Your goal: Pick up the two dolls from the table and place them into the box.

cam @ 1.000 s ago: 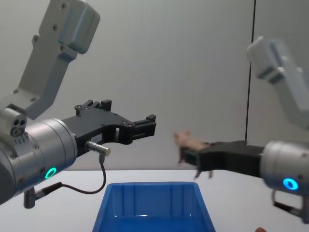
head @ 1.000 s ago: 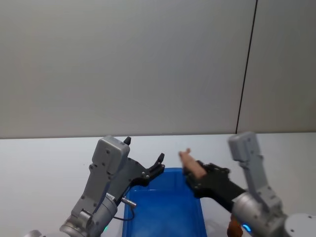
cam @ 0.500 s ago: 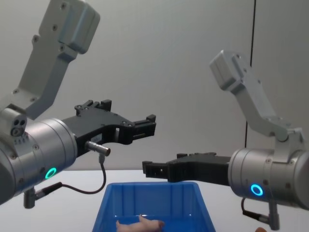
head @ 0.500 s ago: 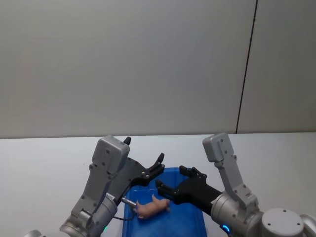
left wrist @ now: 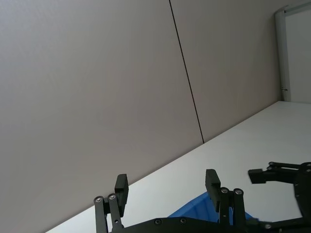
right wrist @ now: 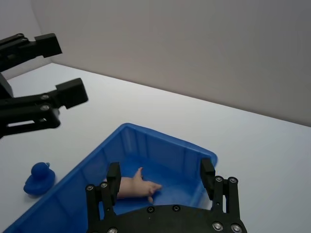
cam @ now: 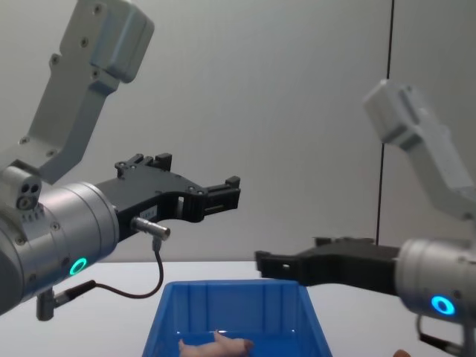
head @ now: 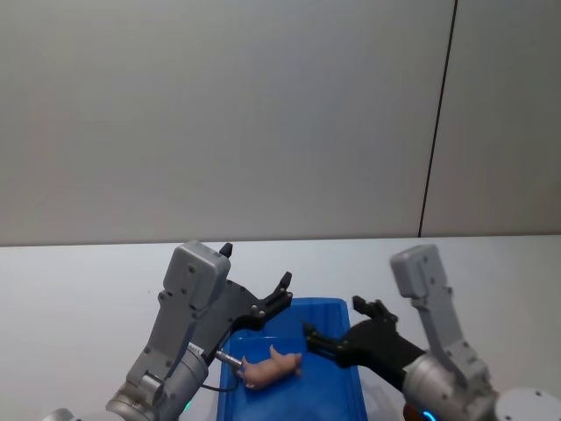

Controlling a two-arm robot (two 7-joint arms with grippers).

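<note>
We see the pink doll lying on its side inside the blue box (which stands on the white desk). Our right gripper hovers above the box, fingers wide and empty. The left gripper hangs near the box's left edge, fingers wide too.

Bright, even, diffuse light (only faint shadows) throughout.

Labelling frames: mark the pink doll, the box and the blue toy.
pink doll [right wrist: 133, 187], right wrist view, its body.
box [right wrist: 165, 140], right wrist view, far rim.
blue toy [right wrist: 39, 178], right wrist view, its body.
</note>
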